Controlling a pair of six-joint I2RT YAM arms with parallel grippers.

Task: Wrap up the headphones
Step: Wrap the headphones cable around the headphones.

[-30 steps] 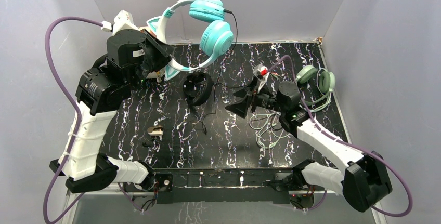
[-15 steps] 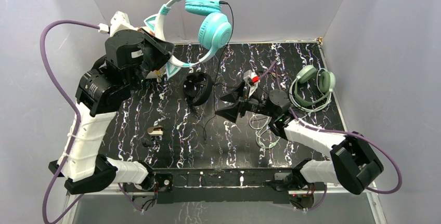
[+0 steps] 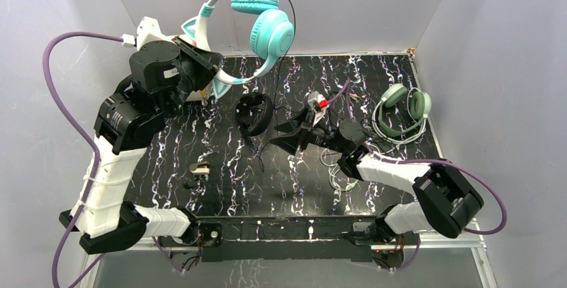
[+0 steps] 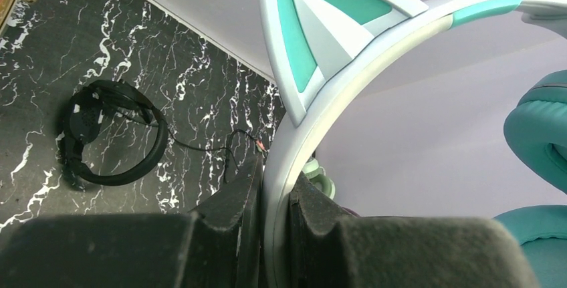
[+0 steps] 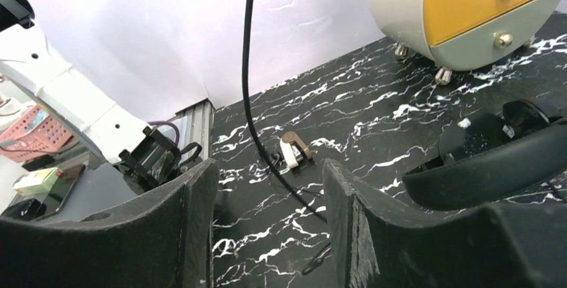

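My left gripper [image 3: 204, 67] is shut on the white cat-ear band [image 4: 287, 134] of the teal headphones [image 3: 271, 33] and holds them high over the table's back. Their black cable [image 3: 286, 74] hangs down to the table. My right gripper [image 3: 284, 139] is open and well above the table's middle; the cable [image 5: 247, 67] hangs just beyond its jaws, between the fingers [image 5: 190, 228] in that view. The all-black headphones [image 3: 255, 114] lie flat left of it and also show in the right wrist view [image 5: 495, 154]. The sage-green headphones [image 3: 402, 109] lie at the right.
A small round chest [image 5: 468, 14] with orange and grey drawers stands at the back left. A small tan and white clip [image 3: 199, 168] lies front left. The sage headset's light cable [image 3: 344, 168] is looped loosely under my right arm. Walls close three sides.
My left arm has held the teal headphones in about the same place. My right gripper has moved left across the table toward the hanging black cable, still open.
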